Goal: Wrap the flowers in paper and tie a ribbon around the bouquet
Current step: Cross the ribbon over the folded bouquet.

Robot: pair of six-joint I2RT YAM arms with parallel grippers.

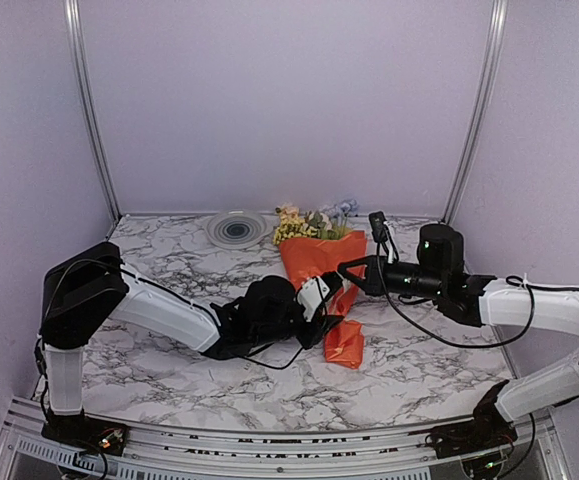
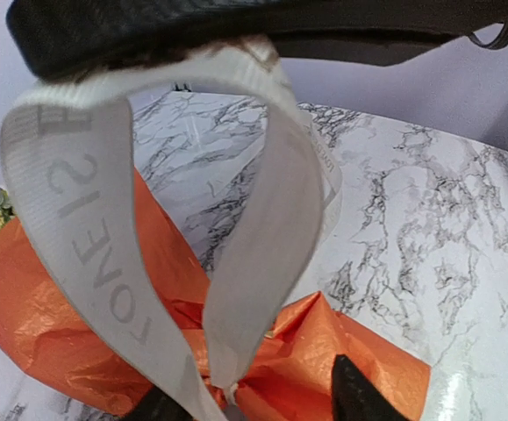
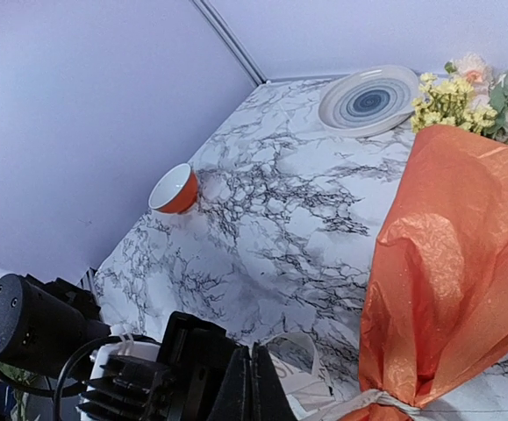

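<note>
At the bouquet's cinched waist, crosswise to its blossom-to-tail axis, the ribbon loops up between the parted fingers of the left gripper; the right gripper, closed, meets the loop from the bouquet's other side, hold uncertain.

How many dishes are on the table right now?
2. A ringed plate at the far edge, left of the blossoms; a small orange cup near the left wall, visible only from the right wrist. Others may be hidden.
</note>
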